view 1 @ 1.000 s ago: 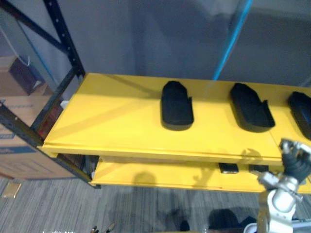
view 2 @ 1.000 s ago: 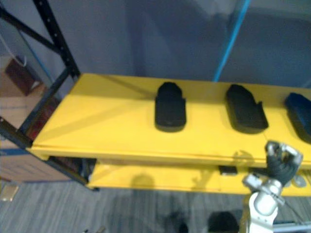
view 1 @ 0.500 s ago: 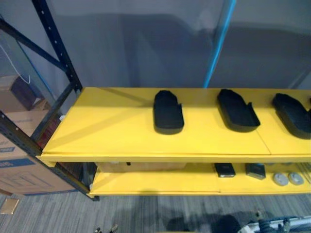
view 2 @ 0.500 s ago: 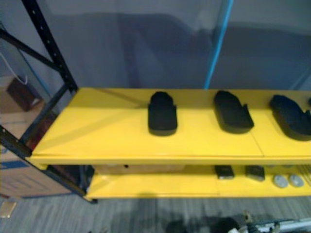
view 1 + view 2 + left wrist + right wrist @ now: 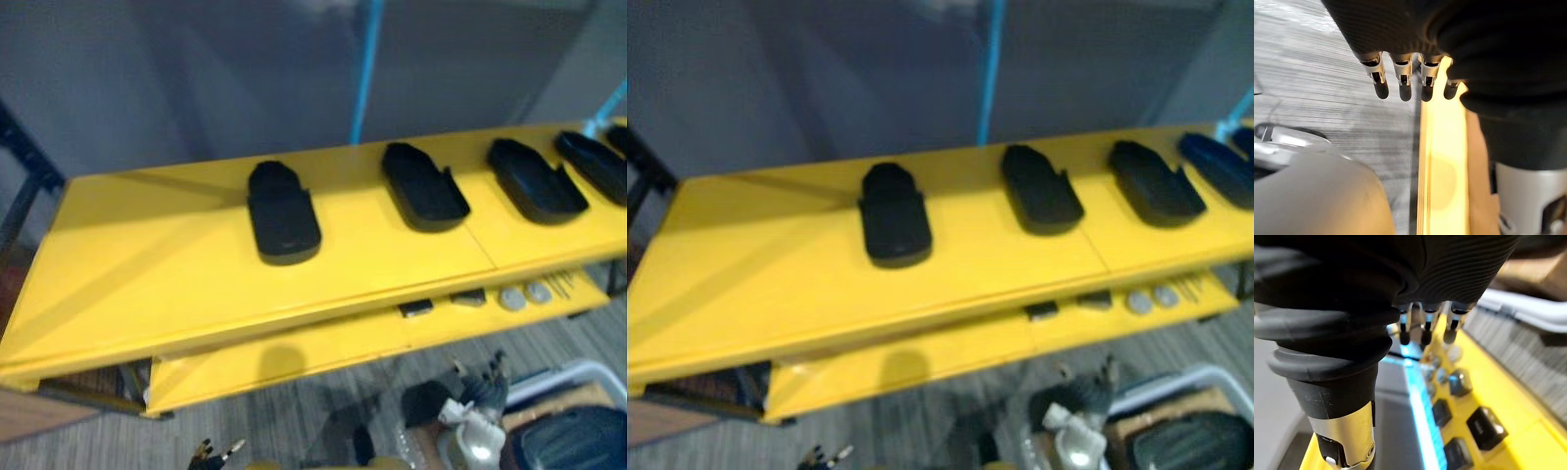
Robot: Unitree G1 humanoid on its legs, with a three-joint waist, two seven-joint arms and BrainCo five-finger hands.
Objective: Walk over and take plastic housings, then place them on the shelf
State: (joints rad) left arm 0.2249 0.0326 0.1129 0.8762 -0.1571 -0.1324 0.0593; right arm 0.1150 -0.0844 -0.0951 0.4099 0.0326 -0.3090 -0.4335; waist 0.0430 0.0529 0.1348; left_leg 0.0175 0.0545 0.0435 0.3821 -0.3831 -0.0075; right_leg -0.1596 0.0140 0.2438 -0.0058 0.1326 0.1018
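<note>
Grey wall behind, and up front the long yellow shelf (image 5: 147, 284), its top board carrying black plastic housings (image 5: 282, 213) in a row from the middle to the right end, set apart. Down low, the right hand (image 5: 1423, 330) hangs loose-fingered, holding nothing; the left hand (image 5: 1403, 81) likewise, fingers straight, empty.

Eye views: paired, looking down, sharing yellow shelf (image 5: 147, 264) from 8 to 2 o'clock | left wrist: close past left hand (image 5: 1403, 82) onto carpet (image 5: 1312, 88) | right wrist: close past right hand (image 5: 1449, 327) onto shelf.
</note>
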